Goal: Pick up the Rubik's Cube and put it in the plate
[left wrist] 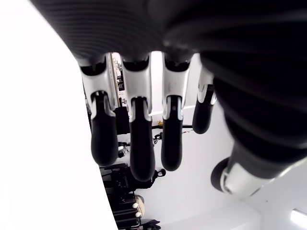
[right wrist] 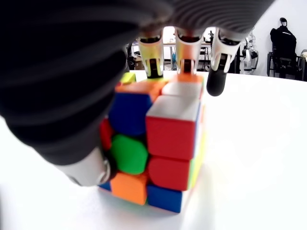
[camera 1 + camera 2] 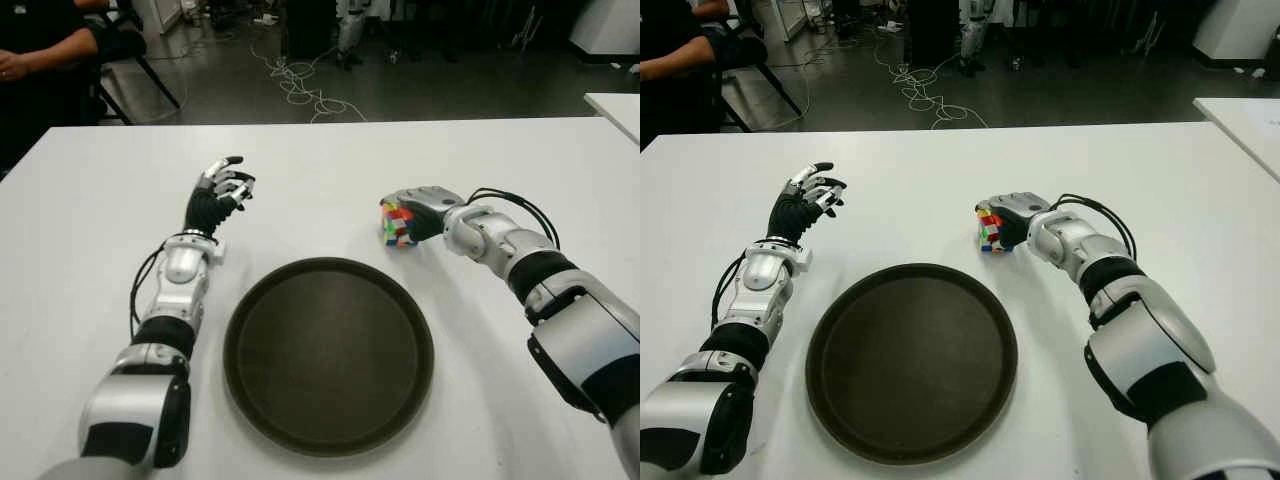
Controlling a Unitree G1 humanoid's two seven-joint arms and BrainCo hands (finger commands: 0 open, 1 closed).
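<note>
Right wrist view shows the right hand (image 2: pixel 120 96) curled around the Rubik's Cube (image 2: pixel 153 143) on the desk (image 3: pixel 100 200), the plate (image 3: pixel 328 355) beside it unfilled, left hand (image 3: pixel 222 190) spread, idle.

Glossy plastic Rubik's Cube (image 2: pixel 153 143), matt dark plate (image 3: pixel 328 355), perhaps plastic, smooth white table (image 3: pixel 90 200)

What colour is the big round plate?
The plate is dark brown, clearest in the left eye view.

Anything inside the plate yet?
No. The plate is bare. The Rubik's Cube sits on the table beyond its rim, under the right hand; its underside is hidden.
</note>
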